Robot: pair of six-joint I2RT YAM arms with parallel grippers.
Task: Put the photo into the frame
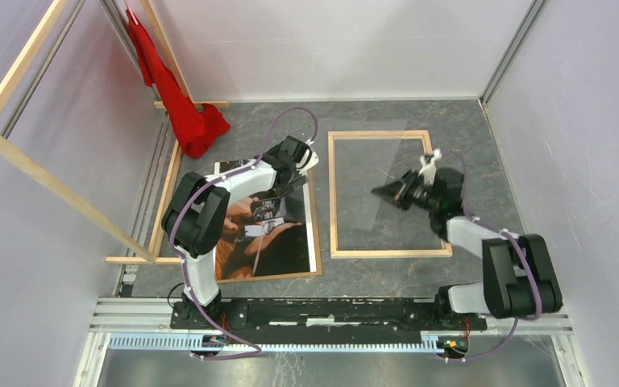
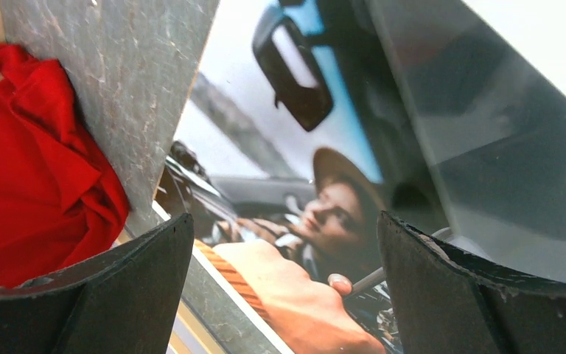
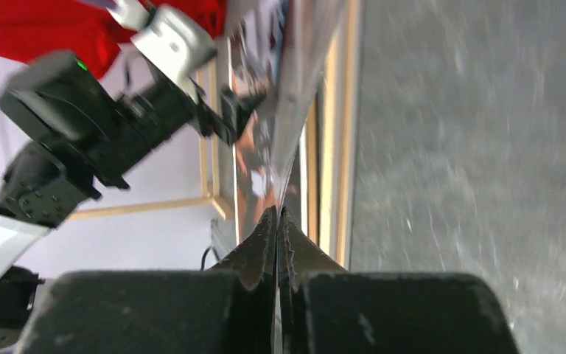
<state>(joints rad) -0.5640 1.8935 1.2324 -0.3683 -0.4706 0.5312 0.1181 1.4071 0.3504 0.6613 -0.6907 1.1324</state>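
The left gripper [image 2: 284, 287] hovers wide open and empty over the glossy photo [image 2: 324, 214], which lies flat beneath it on a brown board [image 1: 290, 276]. A crumpled red cloth [image 2: 37, 177] lies beyond its left finger. The right gripper [image 3: 278, 221] is pinched closed on the edge of a thin clear pane [image 3: 295, 110]. The pane is tilted above the pale wooden frame [image 1: 332, 193], which lies flat below on the grey marbled table [image 1: 483, 161].

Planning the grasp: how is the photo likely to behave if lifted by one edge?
The photo looks like a big, thin sheet, so it would probably droop rather than stay rigid. It lies flat on the brown board, so catching its edge may be awkward. Likely light, it could slide when pushed.
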